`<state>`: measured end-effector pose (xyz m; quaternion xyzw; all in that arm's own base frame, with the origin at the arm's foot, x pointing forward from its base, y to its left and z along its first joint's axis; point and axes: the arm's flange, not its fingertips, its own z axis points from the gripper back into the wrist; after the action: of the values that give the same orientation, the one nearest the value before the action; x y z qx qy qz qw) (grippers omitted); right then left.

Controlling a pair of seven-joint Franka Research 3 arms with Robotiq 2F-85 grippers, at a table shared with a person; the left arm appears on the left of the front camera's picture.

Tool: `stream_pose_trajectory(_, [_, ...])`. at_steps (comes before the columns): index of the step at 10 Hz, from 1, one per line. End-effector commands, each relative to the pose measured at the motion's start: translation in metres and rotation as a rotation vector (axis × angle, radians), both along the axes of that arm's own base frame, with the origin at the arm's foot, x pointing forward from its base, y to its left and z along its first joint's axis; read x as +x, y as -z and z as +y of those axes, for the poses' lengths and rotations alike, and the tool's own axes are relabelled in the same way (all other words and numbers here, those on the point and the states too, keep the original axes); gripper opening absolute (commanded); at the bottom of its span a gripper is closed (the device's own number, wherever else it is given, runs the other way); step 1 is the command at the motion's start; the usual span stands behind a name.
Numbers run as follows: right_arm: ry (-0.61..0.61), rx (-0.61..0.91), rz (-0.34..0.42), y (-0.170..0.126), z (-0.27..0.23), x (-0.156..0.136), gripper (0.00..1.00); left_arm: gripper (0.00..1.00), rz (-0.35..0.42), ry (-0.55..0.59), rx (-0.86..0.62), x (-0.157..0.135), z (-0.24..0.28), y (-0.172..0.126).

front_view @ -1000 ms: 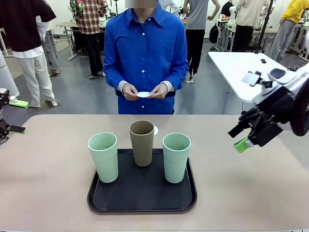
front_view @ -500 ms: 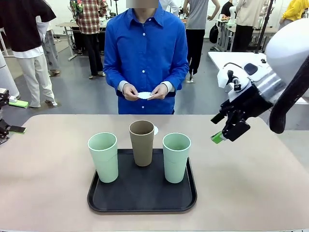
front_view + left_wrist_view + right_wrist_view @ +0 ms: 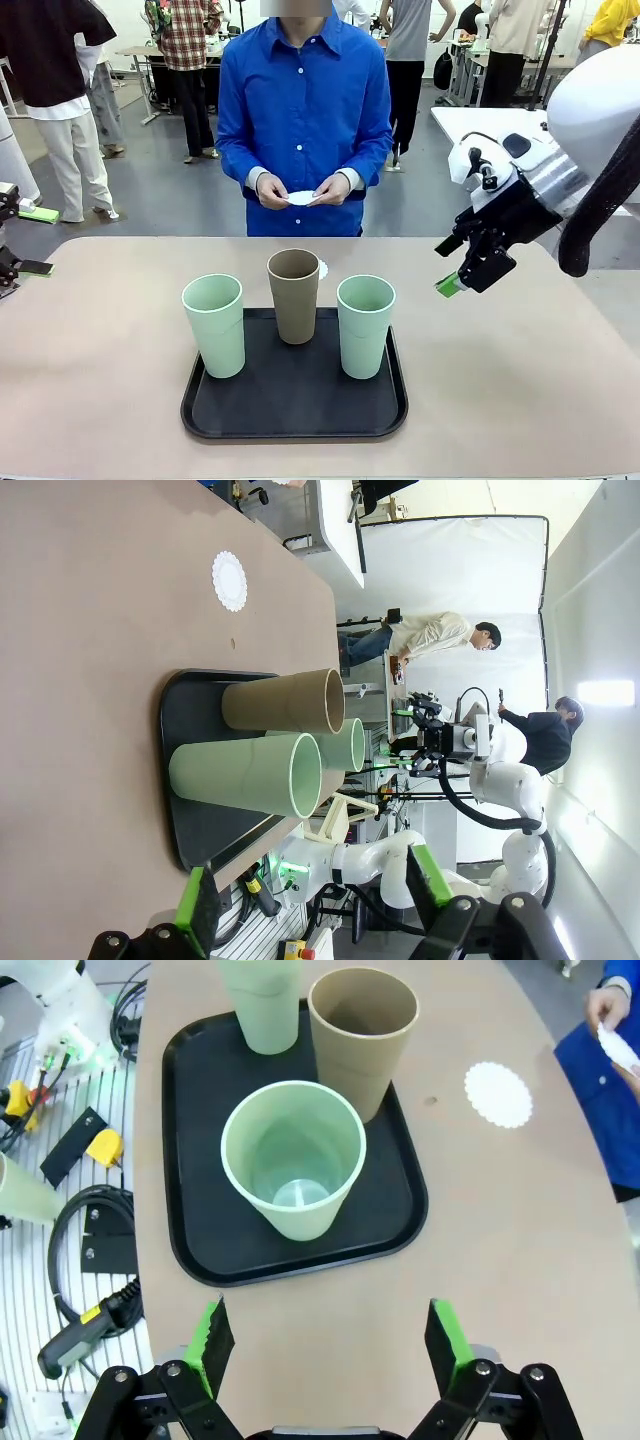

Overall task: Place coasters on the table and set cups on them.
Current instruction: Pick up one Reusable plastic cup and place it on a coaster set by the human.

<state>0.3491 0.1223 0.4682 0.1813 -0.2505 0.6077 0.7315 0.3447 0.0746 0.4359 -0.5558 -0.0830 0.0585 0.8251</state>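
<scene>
— Where are the coasters?

— One thin round white coaster with a scalloped lacy edge (image 3: 498, 1094) lies flat on the large beige-tan table (image 3: 520, 380). It sits just past the far edge of the black rounded-corner tray (image 3: 295, 415), and from the robot's side it is half hidden behind the brown cup. The person in the blue shirt (image 3: 303, 100) stands at the far side, holding a second white disc (image 3: 298, 197) at waist height.

— And the cups?

— All three stand upright on the tray, none on a coaster. The tall brown-taupe tumbler (image 3: 294, 295) is at the far middle. One pale mint green tumbler (image 3: 215, 325) is at the near left and the other mint tumbler (image 3: 365, 325) at the near right, each close beside the brown one.

— What about the arms?

— The right gripper (image 3: 446, 265) hangs in the air above the table, to the right of the tray. It is tilted down toward the cups, with its green pads spread wide and nothing between them. The left gripper (image 3: 310, 895) sits off at the table's left edge, aimed across at the tray. Its fingers are likewise spread and empty.
</scene>
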Motion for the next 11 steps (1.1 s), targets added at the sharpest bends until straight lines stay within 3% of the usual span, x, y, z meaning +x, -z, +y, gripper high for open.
stream_pose_trajectory(1, [0.007,-0.014,0.002,0.000,0.002,-0.002,1.00,1.00,-0.010,0.003,-0.014,0.000,0.000,-0.001])
stream_pose_trajectory(2, [0.000,0.000,0.000,0.000,0.000,0.000,1.00,1.00,-0.010,0.003,-0.014,0.000,0.000,-0.001])
stream_pose_trajectory(4, [-0.069,0.166,-0.057,0.011,-0.024,0.013,1.00,1.00,-0.010,0.003,-0.014,0.000,0.000,-0.001])
stream_pose_trajectory(6, [-0.044,0.294,-0.063,0.021,-0.054,0.029,1.00,1.00,-0.010,0.003,-0.014,0.000,0.000,-0.001])
stream_pose_trajectory(9, [-0.064,0.515,0.044,0.061,-0.096,0.037,1.00,1.00,-0.010,0.003,-0.014,0.000,0.000,-0.001])
stream_pose_trajectory(11, [-0.198,0.584,0.103,0.084,-0.110,0.036,1.00,1.00,-0.010,0.003,-0.014,0.000,0.000,-0.001])
